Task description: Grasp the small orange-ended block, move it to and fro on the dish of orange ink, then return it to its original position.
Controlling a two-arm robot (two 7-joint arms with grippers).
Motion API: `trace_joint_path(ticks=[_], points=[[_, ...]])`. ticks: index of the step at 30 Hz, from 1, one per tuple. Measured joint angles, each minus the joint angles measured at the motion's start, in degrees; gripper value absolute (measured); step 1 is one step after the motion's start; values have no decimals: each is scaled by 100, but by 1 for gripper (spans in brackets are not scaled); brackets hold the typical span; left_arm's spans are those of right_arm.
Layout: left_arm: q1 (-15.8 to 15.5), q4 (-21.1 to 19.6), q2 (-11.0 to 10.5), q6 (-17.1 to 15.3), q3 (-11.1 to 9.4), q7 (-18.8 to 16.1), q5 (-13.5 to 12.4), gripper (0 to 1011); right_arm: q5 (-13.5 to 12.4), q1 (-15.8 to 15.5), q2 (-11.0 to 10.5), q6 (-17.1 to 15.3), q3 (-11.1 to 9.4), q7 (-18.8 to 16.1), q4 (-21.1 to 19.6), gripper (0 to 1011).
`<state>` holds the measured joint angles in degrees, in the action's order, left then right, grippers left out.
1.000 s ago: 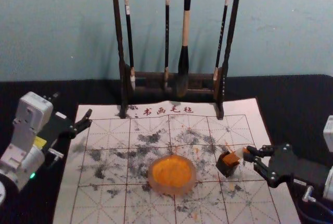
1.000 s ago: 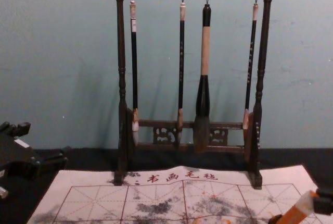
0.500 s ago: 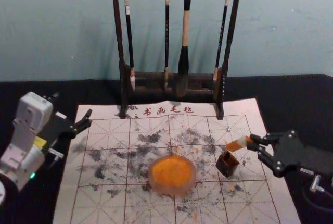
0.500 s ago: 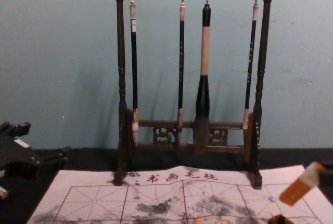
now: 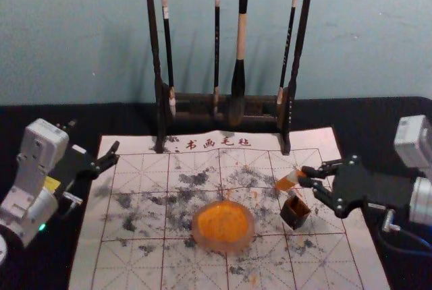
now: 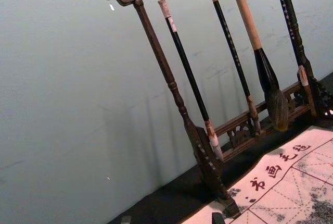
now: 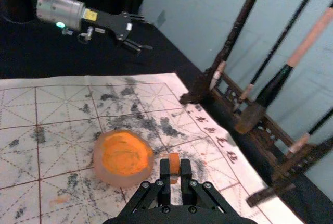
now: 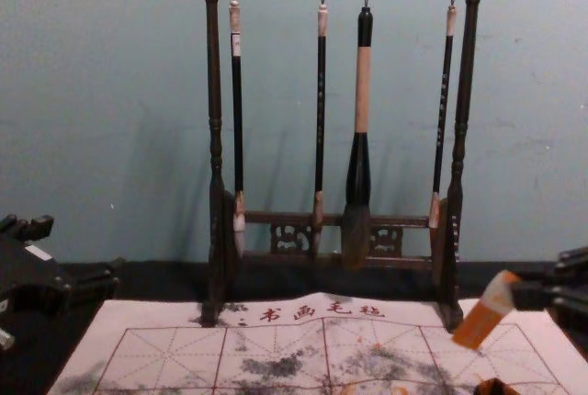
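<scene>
You've got the left gripper (image 5: 93, 139) idle by the mat's left edge, its fingers spread wide w/ nothing btwn them. Next across, the brush rack (image 5: 192, 101) stands at the far end of the mat (image 5: 135, 263), w/ four brushes (image 5: 240, 40) hanging from its top bar. The mat lies on your black worktop (image 5: 378, 118). In front of the rack you have the dish (image 5: 249, 236), w/ orange ink (image 5: 223, 222) in it. Just right of the dish sits the small dark box (image 5: 295, 213), its top open — orange smears inside. Near the box, your block (image 5: 289, 180) is up off the mat, tilted, orange end angled down toward the dish side, pale end at the grip. Furthest right, your R arm reaches in; the right gripper (image 5: 307, 176) has its fingers narrow, pinching the block btwn the tips (image 7: 174, 168).
</scene>
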<state>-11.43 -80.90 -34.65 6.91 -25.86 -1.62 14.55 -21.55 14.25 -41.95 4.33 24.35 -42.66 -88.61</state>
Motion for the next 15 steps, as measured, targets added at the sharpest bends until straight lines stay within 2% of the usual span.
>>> trace_joint_path(ticks=[11,15], points=[[0,0,0,0,0,0,0,1001,226,546,197,-189,538,-262,277,81],[0,0,0,0,0,0,0,1001,269,661,238,-224,657,-315,319,82]])
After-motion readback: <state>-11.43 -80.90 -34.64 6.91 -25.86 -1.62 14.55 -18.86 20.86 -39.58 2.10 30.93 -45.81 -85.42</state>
